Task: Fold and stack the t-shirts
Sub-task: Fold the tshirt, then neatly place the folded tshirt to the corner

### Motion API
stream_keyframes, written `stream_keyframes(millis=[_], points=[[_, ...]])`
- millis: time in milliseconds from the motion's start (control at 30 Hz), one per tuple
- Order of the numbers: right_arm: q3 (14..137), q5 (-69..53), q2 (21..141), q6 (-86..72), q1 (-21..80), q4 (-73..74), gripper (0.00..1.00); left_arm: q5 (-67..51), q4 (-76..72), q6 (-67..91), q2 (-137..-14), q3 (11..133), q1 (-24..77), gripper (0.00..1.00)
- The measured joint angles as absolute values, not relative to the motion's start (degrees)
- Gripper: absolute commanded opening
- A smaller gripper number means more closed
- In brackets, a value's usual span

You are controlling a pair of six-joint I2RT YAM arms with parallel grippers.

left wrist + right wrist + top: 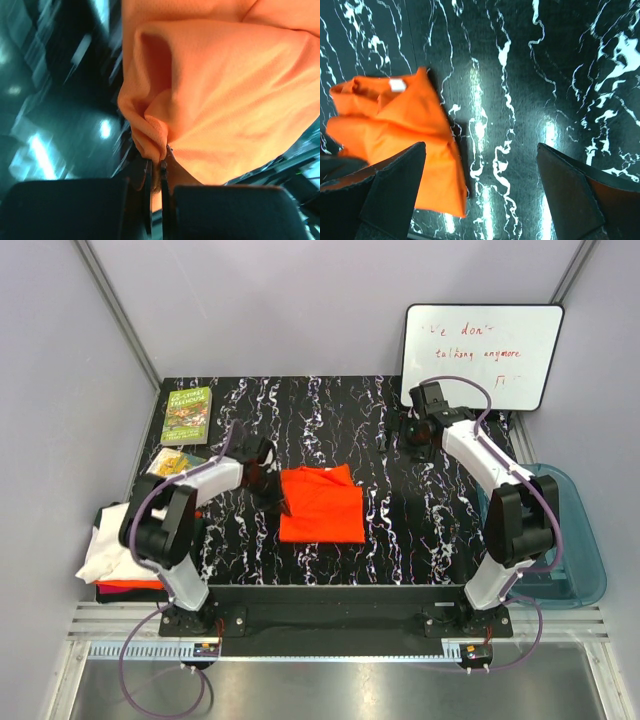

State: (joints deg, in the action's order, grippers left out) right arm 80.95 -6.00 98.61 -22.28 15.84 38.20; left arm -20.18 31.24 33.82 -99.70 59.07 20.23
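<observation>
I have the left gripper (156, 167) pinching a bunched fold of the bright orange t-shirt (322, 505) at the shirt's 9 o'clock edge. The shirt lies folded in the middle of the black marbled table (420, 530). My right gripper (481, 170) is spread wide and holding nothing. It hovers at the shirt's 2 o'clock, well apart. A white t-shirt (103, 545) is heaped at the table's 8 o'clock corner.

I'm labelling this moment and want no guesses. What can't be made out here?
Side pile of shirts, top view: the left arm covers part, so the count is unclear.
Whiteboard writing, top view: too small, its corner behind the right arm.
Orange t-shirt, left wrist view: cut off by the edges, table blurred.
Blue tub, top view: partly behind the right arm.
</observation>
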Motion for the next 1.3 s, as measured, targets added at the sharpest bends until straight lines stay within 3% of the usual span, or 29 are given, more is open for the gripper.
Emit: stream_keyframes(millis=[67, 100, 133, 167, 200, 567, 967, 1300], points=[[80.51, -6.76, 98.61, -22.06, 15.84, 38.46, 1.00, -18.46, 34.06, 33.34, -95.26, 56.38, 19.92, 0.00], [80.31, -7.11, 98.61, -22.02, 15.84, 38.50, 1.00, -17.39, 35.57, 33.12, -93.21, 55.51, 19.68, 0.37], [80.20, -7.27, 98.61, -21.96, 15.84, 38.54, 1.00, -16.84, 36.62, 32.95, -92.16, 55.24, 19.59, 0.61], [80.16, -7.46, 98.61, -21.85, 15.84, 38.65, 1.00, -16.25, 37.71, 32.51, -91.31, 55.18, 19.49, 0.76], [80.14, -7.75, 98.61, -21.80, 15.84, 38.68, 1.00, -15.77, 38.30, 32.18, -90.78, 55.16, 19.40, 0.98], [80.82, -10.31, 98.61, -20.60, 17.56, 39.05, 1.00, -7.22, 48.12, 28.36, -82.37, 60.84, 19.31, 0.99], [96.42, -17.58, 107.28, -19.25, 32.53, 41.45, 1.00, 4.95, 60.18, 22.39, -81.14, 71.16, 9.91, 0.99], [96.62, -17.52, 107.98, -19.29, 31.55, 42.94, 1.00, 19.03, 71.48, 20.73, -83.55, 73.47, 9.54, 0.99]])
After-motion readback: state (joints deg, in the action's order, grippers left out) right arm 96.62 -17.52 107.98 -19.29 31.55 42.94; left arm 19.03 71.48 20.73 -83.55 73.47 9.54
